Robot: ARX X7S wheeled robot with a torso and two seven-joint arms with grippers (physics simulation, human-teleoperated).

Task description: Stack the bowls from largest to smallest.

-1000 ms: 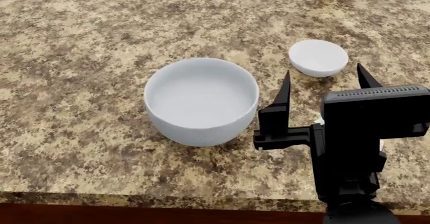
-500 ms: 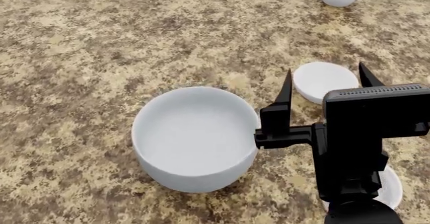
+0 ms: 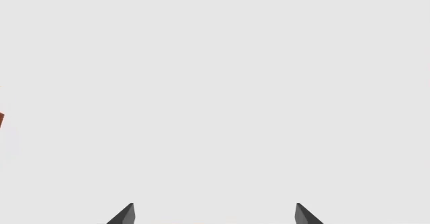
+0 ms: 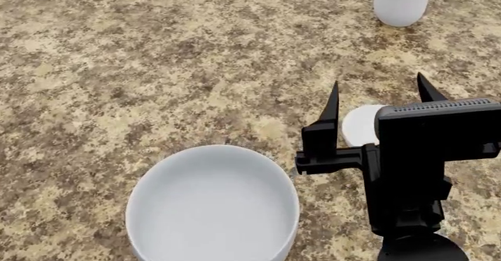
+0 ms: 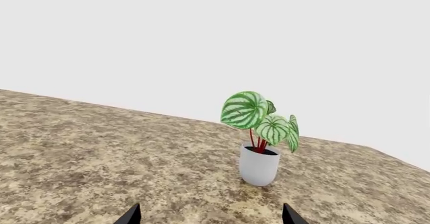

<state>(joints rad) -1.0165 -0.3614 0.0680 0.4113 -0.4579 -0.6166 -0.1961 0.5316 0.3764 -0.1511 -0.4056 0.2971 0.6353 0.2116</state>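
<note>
Right end effector [image 4: 377,101] hangs wide open and empty. A small bowl [image 4: 358,125] sits on the surface just under and between its fingers, the big bowl [image 4: 213,205] off to its left. Left end effector [image 3: 213,213], also spread, sees nothing, so the right arm's nearer.

You have no text, label, brand mark, number or sign to read in any of the three views. The large bowl [image 4: 213,205], the white plant pot [image 4: 402,2] and the speckled worktop [image 4: 156,67] carry no lettering, and the black body of the right claw [image 4: 377,105] shows none either.
</note>
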